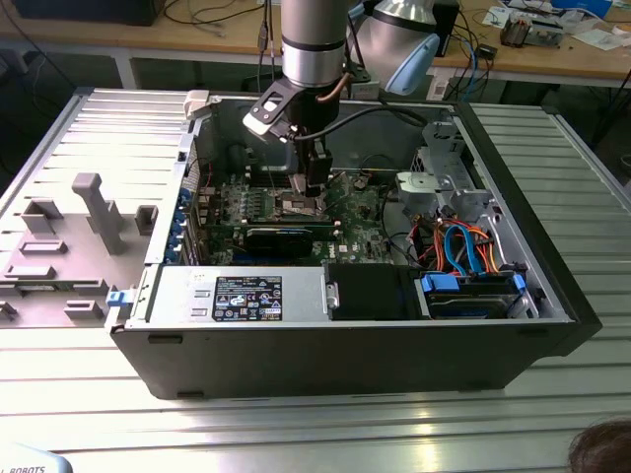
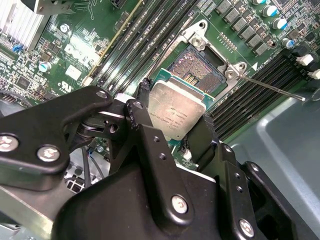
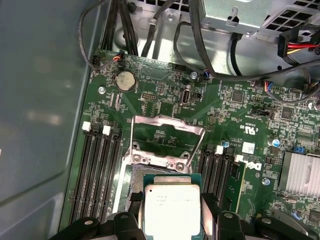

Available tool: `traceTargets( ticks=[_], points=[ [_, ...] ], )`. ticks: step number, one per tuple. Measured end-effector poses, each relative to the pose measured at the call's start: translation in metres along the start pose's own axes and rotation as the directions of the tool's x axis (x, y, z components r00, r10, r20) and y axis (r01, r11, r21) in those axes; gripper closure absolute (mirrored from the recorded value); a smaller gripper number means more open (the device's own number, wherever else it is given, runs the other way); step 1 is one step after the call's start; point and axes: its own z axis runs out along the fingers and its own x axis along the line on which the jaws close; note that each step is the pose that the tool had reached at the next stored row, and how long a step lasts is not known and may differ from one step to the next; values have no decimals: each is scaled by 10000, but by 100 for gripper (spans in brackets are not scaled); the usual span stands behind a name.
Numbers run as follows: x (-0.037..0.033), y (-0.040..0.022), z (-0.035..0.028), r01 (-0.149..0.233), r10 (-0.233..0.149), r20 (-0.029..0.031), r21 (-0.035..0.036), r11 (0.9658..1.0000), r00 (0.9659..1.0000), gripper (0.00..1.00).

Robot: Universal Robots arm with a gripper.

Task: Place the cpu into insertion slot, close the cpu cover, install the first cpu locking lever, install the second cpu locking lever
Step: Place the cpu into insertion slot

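Gripping cpu (image 2: 177,112) inside case (image 1: 345,350); hand (image 1: 314,187) near insertion slot (image 2: 195,67) (cover (image 3: 172,125) raised)

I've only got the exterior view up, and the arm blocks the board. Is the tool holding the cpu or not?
Observer: Yes. In the second wrist view the tool is shut on the cpu, gripping two opposite edges.
Operator: Is it in the insertion slot?
Observer: No. It covers just part of the insertion slot; the rest lies uncovered beside it.
Operator: And the cpu cover?
Observer: In the first wrist view the cpu cover stands swung open beyond the slot.
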Motion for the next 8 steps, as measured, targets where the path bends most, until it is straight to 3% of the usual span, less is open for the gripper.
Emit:
traceTargets(
  ticks=[8],
  points=[
    [0,0,5,-121,121,8,5,9999,9999,45]
  ],
)
